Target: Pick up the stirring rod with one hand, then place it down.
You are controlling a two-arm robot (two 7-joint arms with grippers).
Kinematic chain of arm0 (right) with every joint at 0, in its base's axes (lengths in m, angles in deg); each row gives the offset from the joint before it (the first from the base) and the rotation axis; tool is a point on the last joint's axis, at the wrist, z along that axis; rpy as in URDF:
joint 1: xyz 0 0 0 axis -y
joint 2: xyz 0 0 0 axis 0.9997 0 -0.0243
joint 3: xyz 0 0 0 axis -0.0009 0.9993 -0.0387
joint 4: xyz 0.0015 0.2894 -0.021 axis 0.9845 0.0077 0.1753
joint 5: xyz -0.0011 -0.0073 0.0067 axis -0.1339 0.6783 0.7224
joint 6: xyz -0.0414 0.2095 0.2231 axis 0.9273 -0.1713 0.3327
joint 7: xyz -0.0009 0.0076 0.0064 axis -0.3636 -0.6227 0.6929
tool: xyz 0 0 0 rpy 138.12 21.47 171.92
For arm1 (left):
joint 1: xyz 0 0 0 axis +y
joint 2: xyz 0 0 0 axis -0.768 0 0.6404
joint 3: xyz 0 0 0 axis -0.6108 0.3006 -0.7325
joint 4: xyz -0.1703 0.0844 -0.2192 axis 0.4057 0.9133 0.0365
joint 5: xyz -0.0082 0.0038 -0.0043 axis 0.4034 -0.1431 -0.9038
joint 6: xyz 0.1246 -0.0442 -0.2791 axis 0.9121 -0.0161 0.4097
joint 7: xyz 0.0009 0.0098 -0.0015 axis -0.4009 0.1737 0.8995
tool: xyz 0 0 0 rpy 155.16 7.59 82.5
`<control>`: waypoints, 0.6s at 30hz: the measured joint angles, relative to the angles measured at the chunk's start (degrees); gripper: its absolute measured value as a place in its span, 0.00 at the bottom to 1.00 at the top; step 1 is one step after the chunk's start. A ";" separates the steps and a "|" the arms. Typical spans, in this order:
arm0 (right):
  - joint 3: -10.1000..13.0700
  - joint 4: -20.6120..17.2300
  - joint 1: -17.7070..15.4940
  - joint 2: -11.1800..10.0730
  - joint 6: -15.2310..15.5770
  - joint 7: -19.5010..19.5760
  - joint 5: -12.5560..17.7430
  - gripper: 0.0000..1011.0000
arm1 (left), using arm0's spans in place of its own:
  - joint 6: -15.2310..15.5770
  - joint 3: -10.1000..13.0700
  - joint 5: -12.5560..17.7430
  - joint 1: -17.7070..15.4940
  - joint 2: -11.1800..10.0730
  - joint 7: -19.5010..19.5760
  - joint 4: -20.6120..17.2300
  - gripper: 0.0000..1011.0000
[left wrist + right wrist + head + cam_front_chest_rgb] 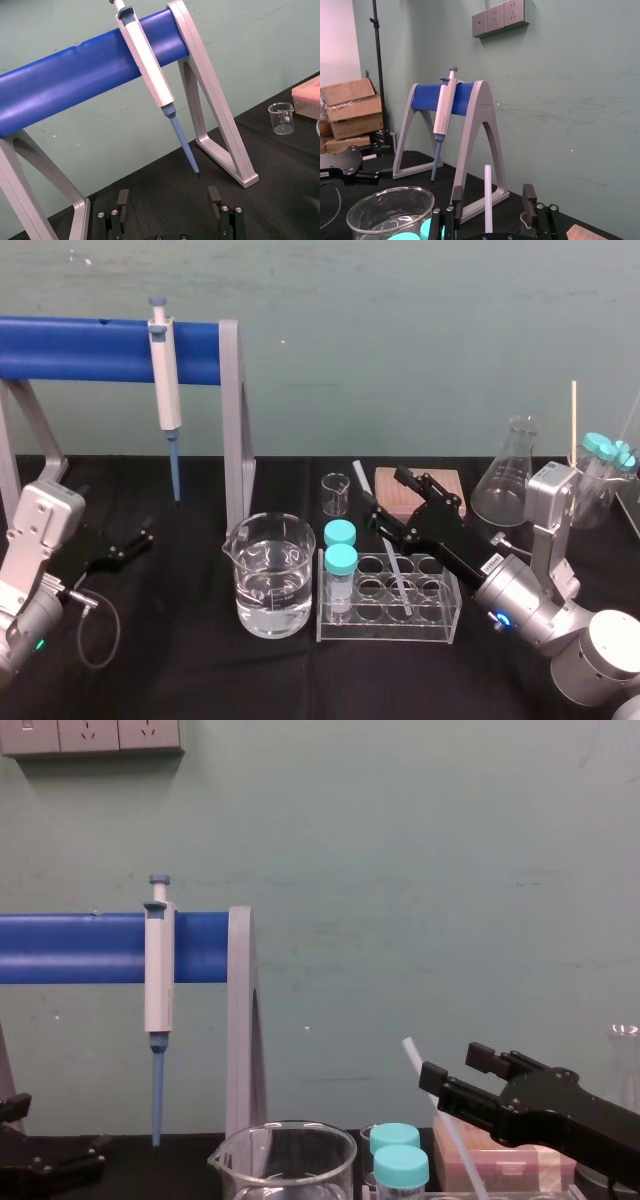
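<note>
Stirring rod (397,575) stands tilted in a clear tube rack (440,625) near the front edge of the black counter (180,670), right of the middle, with its top leaning back and to the left. The right claw (384,491) reaches over the rack from the right with its fingers spread. In the right wrist view the rod rises between them with a gap on either side. A water beaker (268,580) stands just beside the rack. The left claw (125,545), also spread open, sits low near the counter's left edge.
</note>
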 joint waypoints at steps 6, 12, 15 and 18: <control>0.00 0.00 0.00 0.00 0.00 -0.02 0.00 0.87 | 0.00 0.00 0.00 0.00 0.00 0.00 0.00 0.99; 0.00 0.00 0.00 0.00 0.00 -0.05 0.00 0.99 | 0.00 0.00 0.00 0.00 0.00 0.00 0.00 0.99; 0.34 -0.84 -0.29 -0.17 0.33 0.49 -0.09 0.99 | 0.00 0.00 0.00 0.00 0.00 0.00 0.00 0.99; 1.88 -3.92 -1.84 -0.71 2.10 3.92 -0.50 0.99 | 0.00 0.00 0.00 -0.01 0.00 0.00 0.00 0.99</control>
